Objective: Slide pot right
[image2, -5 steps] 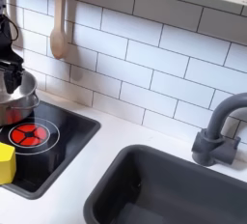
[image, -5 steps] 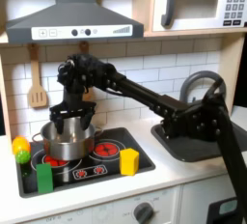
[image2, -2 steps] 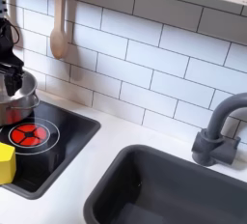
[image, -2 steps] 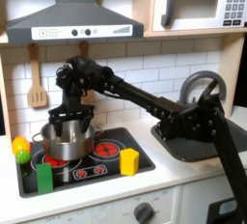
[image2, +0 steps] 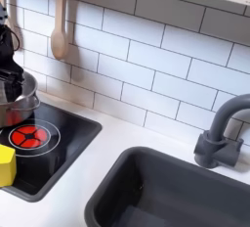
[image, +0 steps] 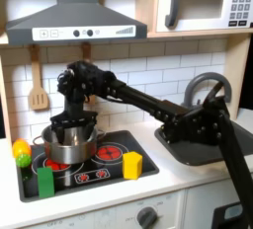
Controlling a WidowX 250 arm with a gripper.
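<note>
Steel pot (image: 69, 142), shiny and round, sits on the left burner of the black toy stove (image: 138, 172) in the first exterior view; in the second exterior view it is at the far left edge, just behind the red burner ring (image2: 26, 136). Going left to right in the first exterior view: wooden spatula (image: 38, 83) hanging on the white tile wall, yellow-green round toy (image: 21, 152) at the stove's left edge, green block (image: 45, 180) in front of the pot, then the pot with the black claw (image: 69, 120) down at its rim, a red burner (image: 109, 153), a yellow block (image: 132, 165), then the dark sink (image: 188, 146) with a grey faucet (image: 208, 90) on the white bench (image: 178, 184). Claw fingers look spread inside the pot, but whether they pinch it I cannot tell.

Handling guess: pot is thin metal, light, stiff, slick on the smooth stove top, so it should slide easily. Best hold looks like the rim or a side handle; a push on the wall could work too. Risk: tipping if pushed high, or bumping the yellow piece.
</note>
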